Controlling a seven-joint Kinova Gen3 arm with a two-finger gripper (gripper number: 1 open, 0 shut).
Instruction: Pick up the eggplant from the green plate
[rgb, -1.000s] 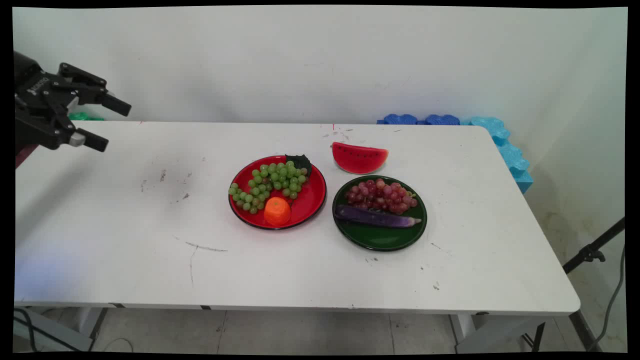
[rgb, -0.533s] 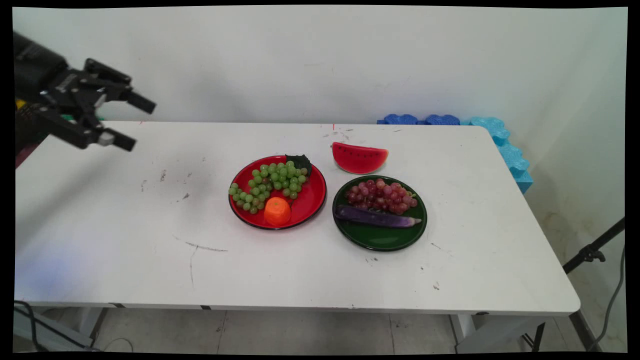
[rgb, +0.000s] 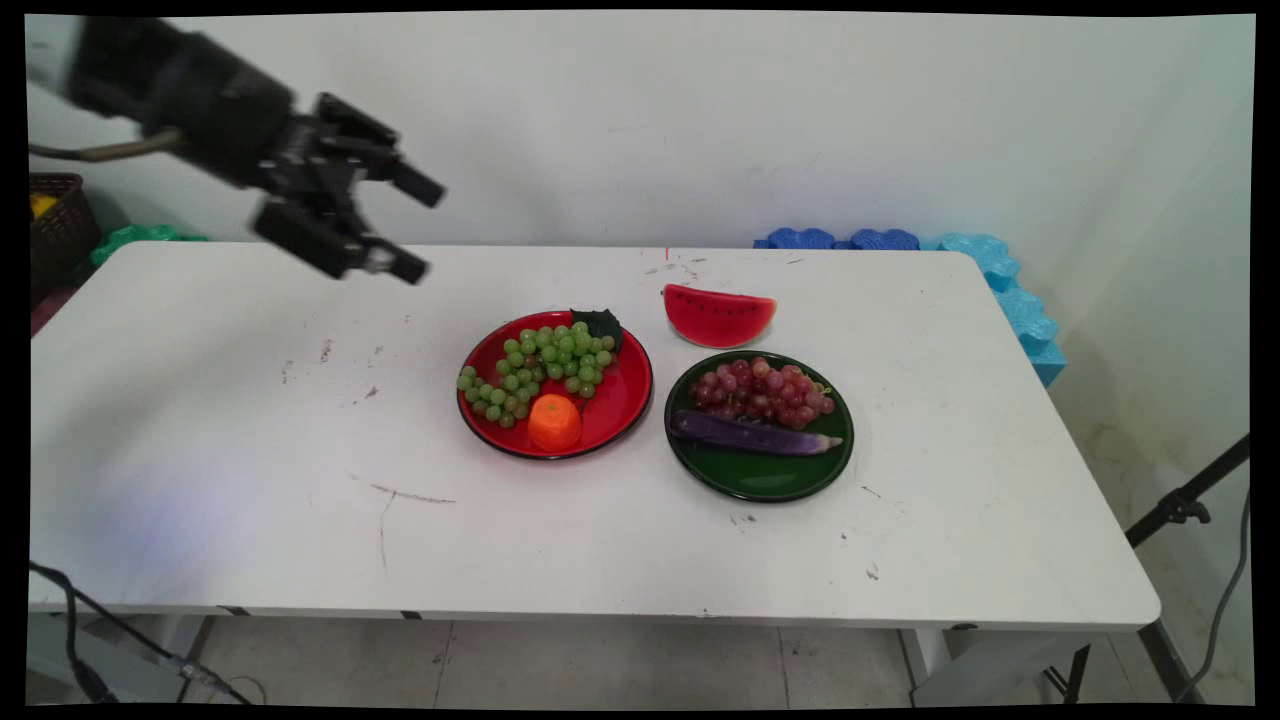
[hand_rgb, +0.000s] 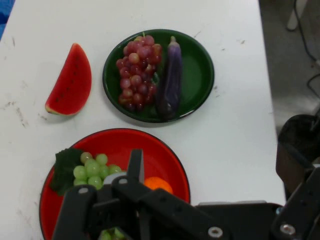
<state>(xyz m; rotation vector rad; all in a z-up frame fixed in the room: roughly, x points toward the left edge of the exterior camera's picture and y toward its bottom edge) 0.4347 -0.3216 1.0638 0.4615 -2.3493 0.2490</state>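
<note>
- Basket (rgb: 58, 215), dark and woven, sits at the far left past the counter (rgb: 250, 450); I see something yellow inside it and a green lump (rgb: 130, 240) beside it, neither of which I can identify.
- Tool (rgb: 420, 232) hangs in the air over the counter's far-left part, pointing right and slightly down. I read its 2 fingers as spread wide, with nothing between them.
- Red plate (rgb: 622, 400) is the nearest thing to the tool, yet well apart from it, lower and to the right. In the hand view the plate lies straight ahead, partly hidden behind the black linkage.
- Green grapes (rgb: 540, 368) fill the plate's far-left side and spill a little over its rim; a dark leaf (rgb: 598, 322) lies at their far end.
- Orange (rgb: 555, 421) sits on the same plate's near edge, touching the grapes.
- Watermelon slice (rgb: 718, 316) lies on the bare counter, rind toward me, just behind the green plate (rgb: 760, 478) and not touching either plate.
- Red grapes (rgb: 765, 392) rest on the green plate's far half, with 1 purple eggplant (rgb: 755, 435) lying crosswise in front of them, touching the bunch.
- Blue foam pieces (rgb: 900, 240) line the counter's far-right corner along the wall.
- Black stand (rgb: 1185, 505) leans on the floor at the right.
</note>
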